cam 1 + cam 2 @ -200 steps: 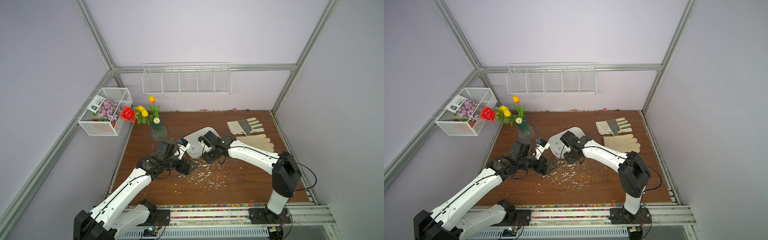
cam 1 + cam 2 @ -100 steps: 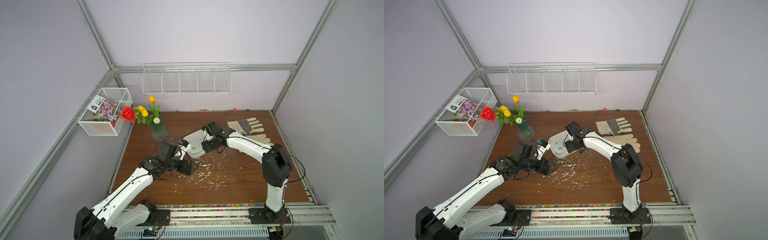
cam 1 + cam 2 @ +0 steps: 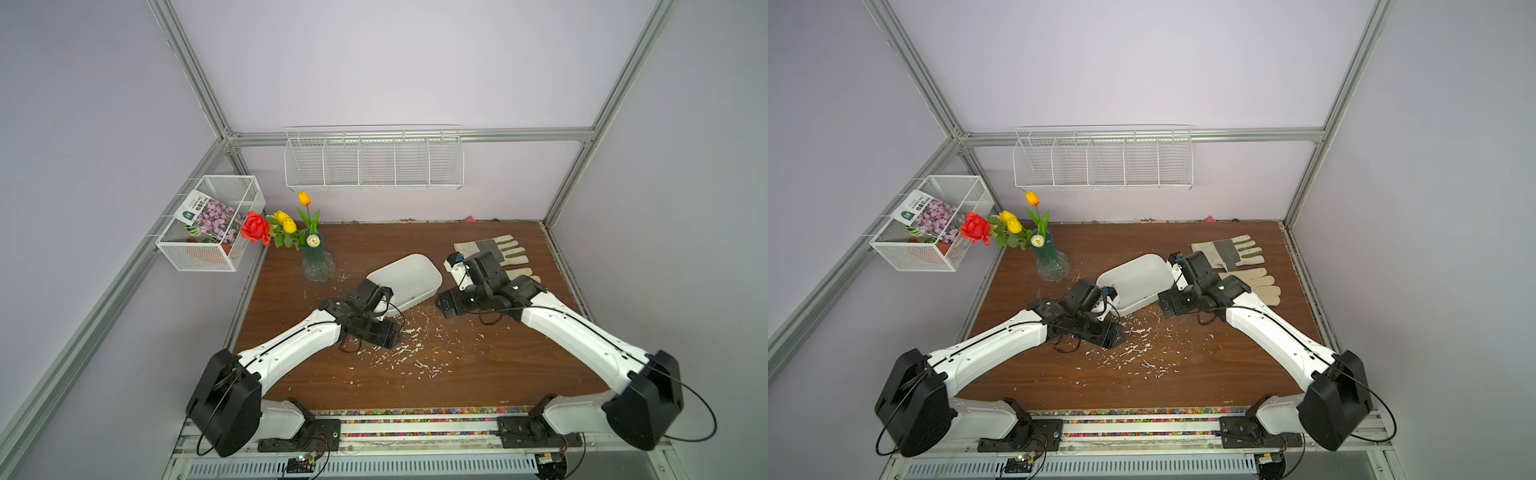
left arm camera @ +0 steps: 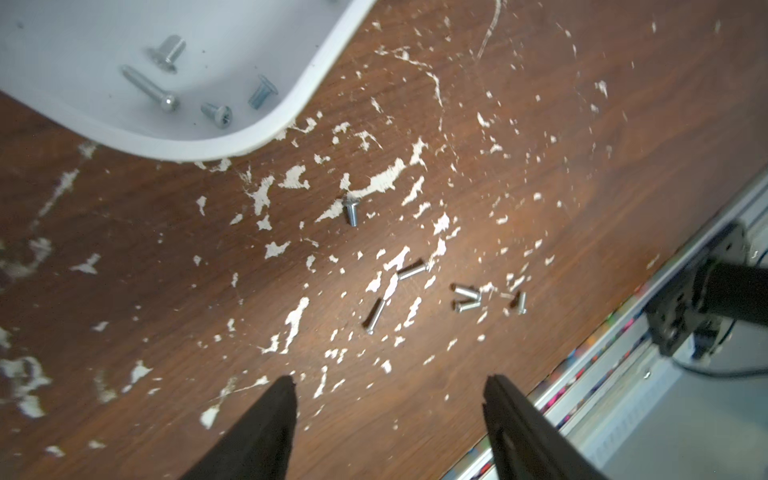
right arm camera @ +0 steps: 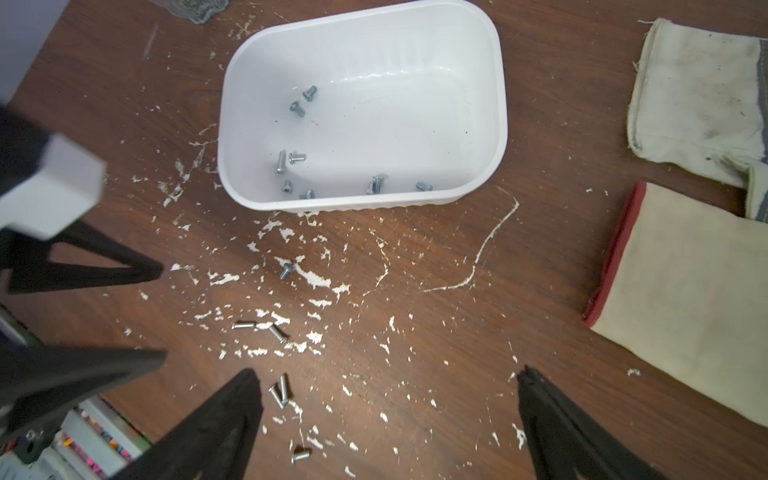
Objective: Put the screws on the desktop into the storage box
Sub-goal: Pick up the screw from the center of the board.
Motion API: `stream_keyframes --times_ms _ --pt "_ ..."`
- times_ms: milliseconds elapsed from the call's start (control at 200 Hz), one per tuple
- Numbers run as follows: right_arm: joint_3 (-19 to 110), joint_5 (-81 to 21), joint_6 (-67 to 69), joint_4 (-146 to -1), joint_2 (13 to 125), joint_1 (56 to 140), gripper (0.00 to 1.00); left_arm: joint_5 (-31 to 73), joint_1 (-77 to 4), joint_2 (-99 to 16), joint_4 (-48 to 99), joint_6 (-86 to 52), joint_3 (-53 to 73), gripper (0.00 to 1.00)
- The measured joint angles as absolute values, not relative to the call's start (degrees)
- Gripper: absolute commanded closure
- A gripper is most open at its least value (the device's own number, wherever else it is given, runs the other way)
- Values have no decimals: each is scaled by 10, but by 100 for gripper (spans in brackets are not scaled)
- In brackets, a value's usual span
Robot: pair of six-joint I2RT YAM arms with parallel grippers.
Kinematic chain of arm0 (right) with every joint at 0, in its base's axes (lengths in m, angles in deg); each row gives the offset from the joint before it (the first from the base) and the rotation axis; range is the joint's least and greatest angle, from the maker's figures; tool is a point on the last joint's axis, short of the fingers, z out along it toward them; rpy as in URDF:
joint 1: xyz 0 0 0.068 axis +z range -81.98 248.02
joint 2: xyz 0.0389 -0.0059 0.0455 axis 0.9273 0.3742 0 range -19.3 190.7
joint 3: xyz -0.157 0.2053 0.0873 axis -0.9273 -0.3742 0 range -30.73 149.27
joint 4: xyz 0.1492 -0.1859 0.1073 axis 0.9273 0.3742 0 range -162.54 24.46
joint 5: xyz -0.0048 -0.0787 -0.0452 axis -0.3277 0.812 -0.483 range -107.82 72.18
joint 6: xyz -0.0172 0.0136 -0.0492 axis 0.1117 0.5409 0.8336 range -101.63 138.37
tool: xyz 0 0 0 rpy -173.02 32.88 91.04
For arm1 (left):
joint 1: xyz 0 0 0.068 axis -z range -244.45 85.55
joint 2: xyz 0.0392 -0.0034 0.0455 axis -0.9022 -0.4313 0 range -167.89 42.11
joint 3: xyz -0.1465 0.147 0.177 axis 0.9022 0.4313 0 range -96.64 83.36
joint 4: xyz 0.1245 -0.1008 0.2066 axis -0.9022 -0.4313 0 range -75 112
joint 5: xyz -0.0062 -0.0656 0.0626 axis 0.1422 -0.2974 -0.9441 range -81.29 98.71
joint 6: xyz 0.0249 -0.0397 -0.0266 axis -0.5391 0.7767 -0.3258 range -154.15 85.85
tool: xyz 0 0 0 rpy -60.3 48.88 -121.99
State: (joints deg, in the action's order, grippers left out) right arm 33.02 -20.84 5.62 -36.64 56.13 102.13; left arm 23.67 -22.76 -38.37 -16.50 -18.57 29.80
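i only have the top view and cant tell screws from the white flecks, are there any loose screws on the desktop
Observer: Yes. The right wrist view shows six screws loose on the desktop, one of them apart from the rest and nearer the storage box.
Operator: anything inside it yet
Observer: Several screws lie on its floor, most near the wall that faces the loose ones.
Operator: is one being carried right now
Observer: No. In the wrist views the left gripper and the right gripper are both open and empty.
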Motion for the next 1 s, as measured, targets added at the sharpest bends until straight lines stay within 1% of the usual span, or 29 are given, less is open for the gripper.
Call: stream_keyframes --times_ms 80,140,530,765,1000 --pt "308 -209 55 -370 525 1020 3 224 -213 -421 -172 -187 280 55" --pt "301 -209 54 -371 513 1018 4 221 -202 -442 -175 -189 275 60" --pt "293 -211 53 -388 517 1010 5 189 -175 -497 -190 -183 275 60" --pt "293 -213 53 -392 517 1009 6 175 -158 -523 -190 -183 275 57" --pt "293 -215 53 -392 517 1009 6 157 -149 -539 -190 -183 272 59"
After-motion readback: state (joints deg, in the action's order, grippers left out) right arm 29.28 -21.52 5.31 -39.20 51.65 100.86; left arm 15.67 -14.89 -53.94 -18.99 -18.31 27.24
